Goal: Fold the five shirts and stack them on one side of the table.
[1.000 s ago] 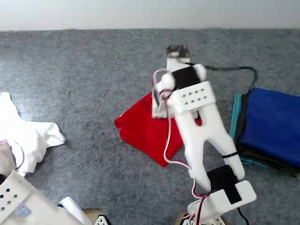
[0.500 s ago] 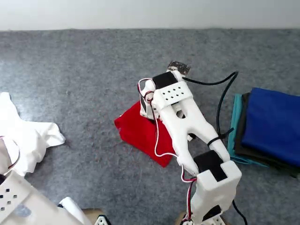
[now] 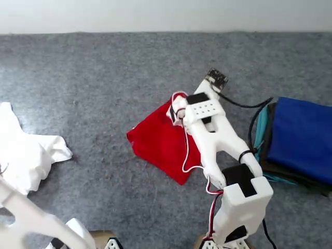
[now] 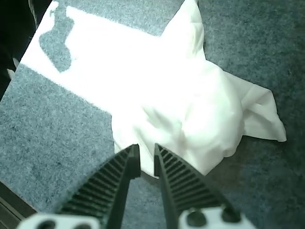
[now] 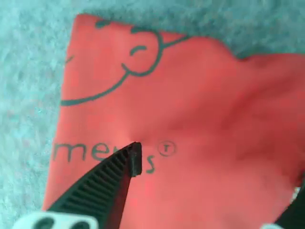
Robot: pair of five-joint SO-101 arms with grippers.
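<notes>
- High view: five garments in all. One red shirt (image 3: 155, 142) lies folded near the middle of the grey table (image 3: 93, 78)
- One white shirt (image 3: 26, 153) lies crumpled and unfolded at the left edge
- A stack (image 3: 293, 142) of three sits at the right edge: a blue shirt (image 3: 303, 135) on top, a dark layer and a teal layer under it, their edges showing on the side towards the red shirt
- The right arm (image 3: 220, 142) reaches over the red shirt's right part; the left arm (image 3: 26, 220) is at the lower left corner, near the white shirt
- Bare table runs wide from the red shirt back to the white wall (image 3: 166, 15), and between the red and white shirts; the gap from red shirt to stack is narrower, with the right arm above it
- Left wrist view: the left gripper (image 4: 147, 155) hangs above the white shirt (image 4: 190, 105), its jaws nearly together with a thin slit between them and nothing in it. No print shows on this shirt. Grey table (image 4: 267, 47) lies bare around the cloth
- Right wrist view: the right gripper (image 5: 214, 181) is spread wide over the red shirt (image 5: 200, 95), one finger (image 5: 124, 167) with its tip at the cloth, the other jaw at the frame's edge. Dark print shows here: curved drawn lines and a row of letters with a small circled mark. Grey table (image 5: 28, 43) shows past the shirt's edge
</notes>
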